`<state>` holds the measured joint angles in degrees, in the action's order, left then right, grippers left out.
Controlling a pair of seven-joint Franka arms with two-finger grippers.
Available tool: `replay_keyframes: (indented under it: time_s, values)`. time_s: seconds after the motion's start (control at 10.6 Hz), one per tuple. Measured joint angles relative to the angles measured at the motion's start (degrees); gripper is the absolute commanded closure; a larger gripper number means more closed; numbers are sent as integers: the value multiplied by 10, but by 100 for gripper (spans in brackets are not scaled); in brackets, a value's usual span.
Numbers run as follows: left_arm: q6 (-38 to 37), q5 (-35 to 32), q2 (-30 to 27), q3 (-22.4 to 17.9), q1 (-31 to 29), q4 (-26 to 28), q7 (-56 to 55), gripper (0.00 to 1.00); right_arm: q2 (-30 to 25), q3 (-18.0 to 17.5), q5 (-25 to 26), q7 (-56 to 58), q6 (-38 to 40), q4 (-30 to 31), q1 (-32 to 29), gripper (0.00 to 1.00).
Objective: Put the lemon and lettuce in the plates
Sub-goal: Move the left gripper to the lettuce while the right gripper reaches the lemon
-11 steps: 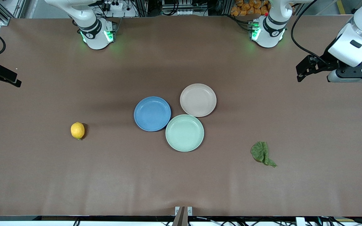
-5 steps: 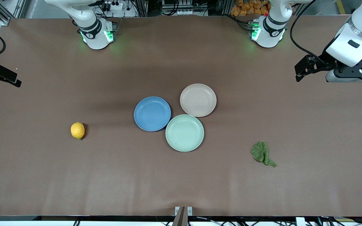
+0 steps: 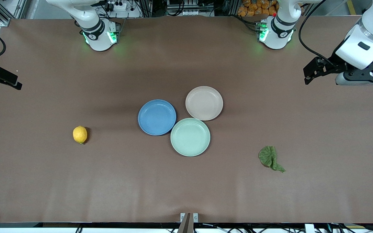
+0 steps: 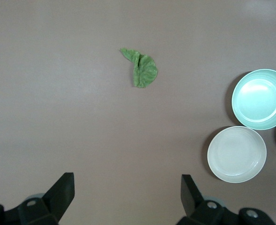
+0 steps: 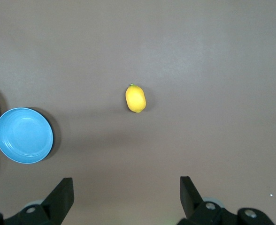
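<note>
Two items wait to be moved, and neither has left the table [image 3: 186, 187]. Reading the front view as a clock face centred on the plates, the lemon [image 3: 80, 134] lies out at about eight o'clock, toward the right arm's end and well apart from the plates. The lettuce [image 3: 270, 158] lies at about four o'clock, toward the left arm's end and nearer the camera than any plate.

At the centre, the blue plate [image 3: 157, 117] sits at nine o'clock and the beige plate [image 3: 204, 103] at one. A mint plate [image 3: 190, 137] at six touches or nearly touches both. All three are bare.

The right gripper [image 5: 126, 185] hangs over the right arm's end of the table at about ten o'clock, its fingers spread wide with nothing between them. Only part of it shows at the edge of the front view, so we judge its height loosely, but its wrist view looks down on the lemon and the blue plate. It has not stirred over the last second and seems to be waiting.

The left gripper [image 4: 126, 180] is at two o'clock, also wide open and empty. It has shifted a little over the last second, and nothing else has changed. We take that small drift as the first of an approach to the lettuce, which sits in its wrist view. The task is barely begun.
</note>
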<state>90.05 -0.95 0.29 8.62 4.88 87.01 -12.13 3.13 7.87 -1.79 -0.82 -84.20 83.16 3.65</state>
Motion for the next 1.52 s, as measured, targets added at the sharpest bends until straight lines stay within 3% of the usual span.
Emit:
replay_keyframes:
  time_s: [0.66,1.52]
  values:
    - [4,0,57,-2,-4,2,0,0,1,0,0,0,1,0,0,0]
    - [174,0,247,-4,-2,2,-23,0,40,0,-2,0,-1,19,1,0]
